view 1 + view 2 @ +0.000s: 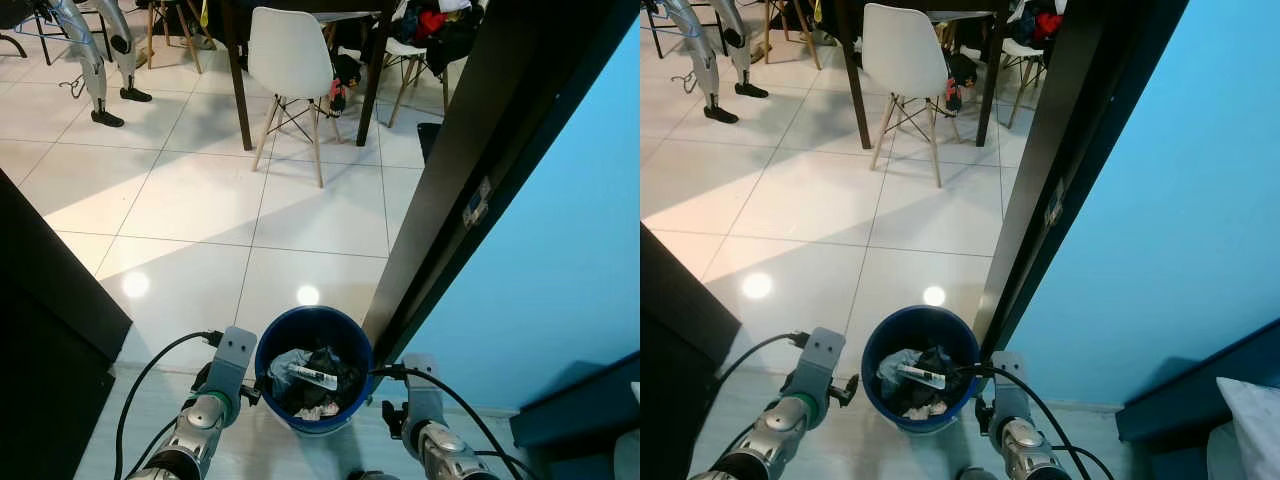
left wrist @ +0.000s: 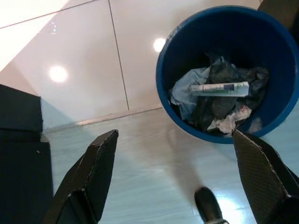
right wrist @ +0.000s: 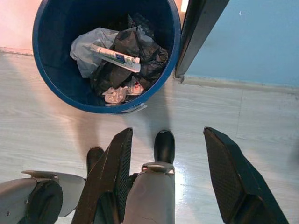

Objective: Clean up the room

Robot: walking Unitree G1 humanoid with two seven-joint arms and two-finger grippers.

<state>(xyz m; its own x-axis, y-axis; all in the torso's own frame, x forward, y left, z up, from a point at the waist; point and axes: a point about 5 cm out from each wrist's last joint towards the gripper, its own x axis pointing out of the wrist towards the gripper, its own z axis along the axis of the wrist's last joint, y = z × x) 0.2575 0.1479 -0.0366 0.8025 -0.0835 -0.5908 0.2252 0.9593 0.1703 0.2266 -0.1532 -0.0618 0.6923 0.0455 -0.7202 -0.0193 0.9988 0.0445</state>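
Both pincers gape wide and empty — left pincer (image 2: 173, 179), right pincer (image 3: 170, 175) — flanking the bin (image 1: 275, 345); close evenly on its rim before lifting.

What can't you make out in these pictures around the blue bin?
- Bin bottom: buried under trash in every view.
- Print on the tube: too small to read.
- Black bag contents: opaque.
- Things on the far chair: cut off by the head view's top edge.
- Left gripper finger bases: cropped by the wrist view's edge.
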